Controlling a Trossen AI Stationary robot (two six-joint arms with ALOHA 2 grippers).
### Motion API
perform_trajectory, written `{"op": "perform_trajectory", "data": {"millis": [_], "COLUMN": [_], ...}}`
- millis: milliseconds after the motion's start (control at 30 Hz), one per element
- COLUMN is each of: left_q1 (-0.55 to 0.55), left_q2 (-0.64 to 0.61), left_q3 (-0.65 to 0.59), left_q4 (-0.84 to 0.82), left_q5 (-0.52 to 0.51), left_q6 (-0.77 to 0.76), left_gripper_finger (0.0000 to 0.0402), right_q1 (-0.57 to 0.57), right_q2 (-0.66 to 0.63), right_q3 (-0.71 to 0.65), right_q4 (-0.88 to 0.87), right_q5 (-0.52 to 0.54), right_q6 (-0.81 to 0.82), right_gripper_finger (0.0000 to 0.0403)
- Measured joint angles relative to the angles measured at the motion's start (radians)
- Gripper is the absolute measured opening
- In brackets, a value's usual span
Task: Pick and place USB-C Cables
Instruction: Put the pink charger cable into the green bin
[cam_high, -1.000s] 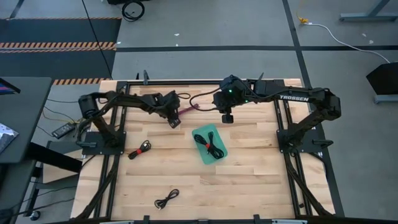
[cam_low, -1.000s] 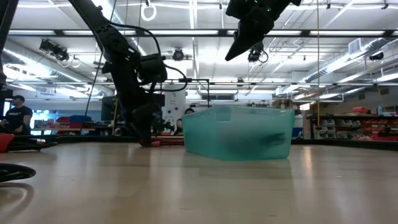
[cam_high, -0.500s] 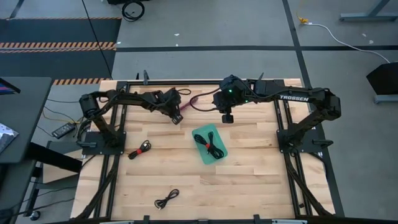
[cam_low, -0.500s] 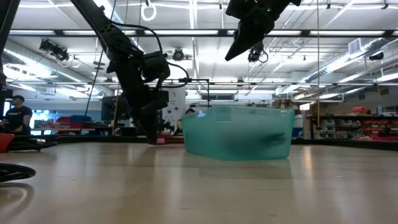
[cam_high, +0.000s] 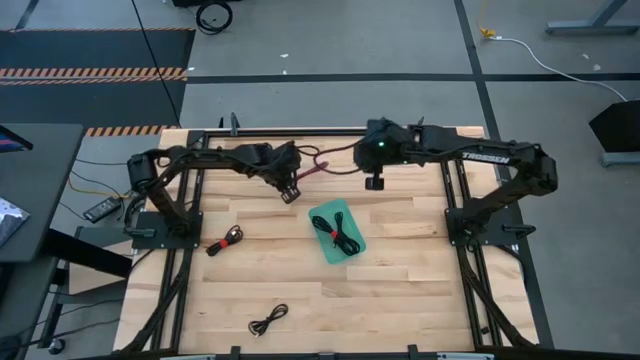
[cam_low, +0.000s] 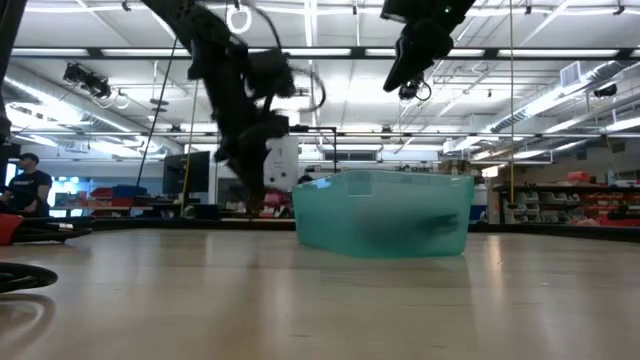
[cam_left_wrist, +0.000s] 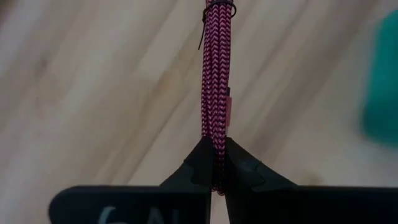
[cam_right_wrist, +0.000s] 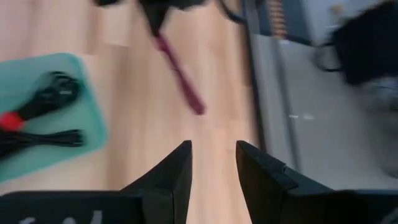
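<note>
A light wooden table (cam_high: 400, 290) is seen framed by black rails on grey concrete floor; a workshop with ceiling strip lights and shelving is visible in the low view. The left gripper (cam_high: 290, 192) is clamped on a maroon-purple cable (cam_left_wrist: 216, 74), held above the table at 11 o'clock from the teal tray (cam_high: 352, 250). Black cables (cam_high: 338, 234), one red-tied, are lodged in the tray. Two further bundles (cam_high: 226, 240) (cam_high: 268, 320) are found on the boards at 9 and 7 o'clock. The right gripper (cam_high: 376, 182) is raised at 1 o'clock, fingers (cam_right_wrist: 180, 165) apart.
</note>
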Motion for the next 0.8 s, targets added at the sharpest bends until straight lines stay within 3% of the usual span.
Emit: {"op": "perform_trajectory", "data": {"millis": [167,433,667,800], "left_q1": [-0.091,-0.28,-0.342,-0.357], "left_q2": [-0.062,-0.094,-0.085,-0.084], "left_q3": [0.092,0.159,0.16,0.16], "left_q4": [-0.014,-0.066,-0.045,-0.047], "left_q5": [-0.063,-0.063,-0.069,-0.058], "left_q6": [0.064,0.512,0.661,0.825], "left_gripper_finger": [0.0018,0.0017,0.0017,0.0017], "right_q1": [-0.026,-0.046,-0.044,-0.043], "right_q2": [-0.072,-0.163,-0.192,-0.189], "right_q3": [0.0,0.0,0.0,0.0], "right_q4": [0.0,-0.015,-0.017,-0.017], "right_q5": [0.056,0.047,0.018,-0.004], "right_q6": [-0.006,-0.006,-0.005,-0.005], "right_gripper_finger": [0.013,0.013,0.013,0.013]}}
